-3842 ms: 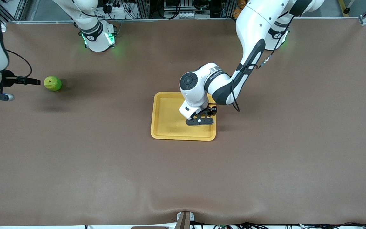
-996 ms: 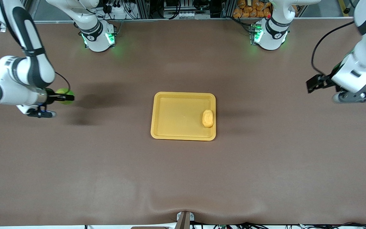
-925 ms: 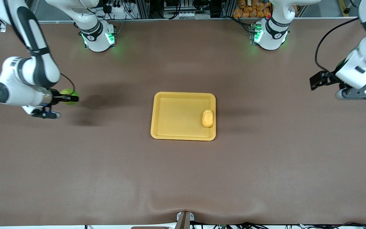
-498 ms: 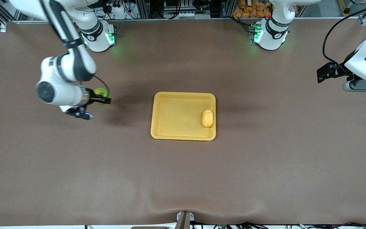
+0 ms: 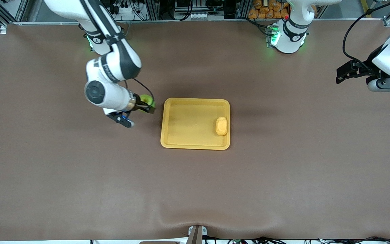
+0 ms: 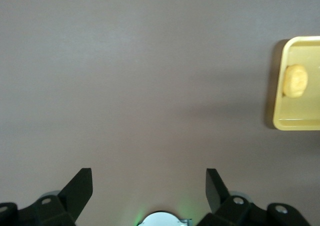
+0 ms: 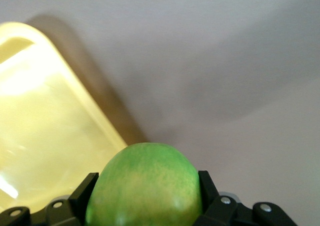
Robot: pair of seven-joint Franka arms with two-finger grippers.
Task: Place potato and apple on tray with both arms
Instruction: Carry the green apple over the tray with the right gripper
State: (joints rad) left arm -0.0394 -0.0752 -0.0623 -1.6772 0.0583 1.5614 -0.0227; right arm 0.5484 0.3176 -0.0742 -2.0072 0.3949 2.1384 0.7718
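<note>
The yellow-orange tray (image 5: pixel 181 135) lies mid-table. The potato (image 5: pixel 221 126) rests in it by the rim toward the left arm's end; both show in the left wrist view, potato (image 6: pixel 295 80) on tray (image 6: pixel 278 100). My right gripper (image 5: pixel 146 105) is shut on the green apple (image 5: pixel 146 99) and holds it above the table just beside the tray's rim at the right arm's end. In the right wrist view the apple (image 7: pixel 145 186) fills the jaws with the tray (image 7: pixel 45 131) next to it. My left gripper (image 5: pixel 345 72) is open and empty, raised over the table's left-arm end (image 6: pixel 149 186).
The brown table cover (image 5: pixel 195 189) is bare around the tray. The arm bases, lit green (image 5: pixel 102 40) (image 5: pixel 286 35), stand along the table's back edge.
My right arm has carried the apple from the right arm's end of the table toward the tray, now just beside its rim. My left arm has drawn back and up a long way.
</note>
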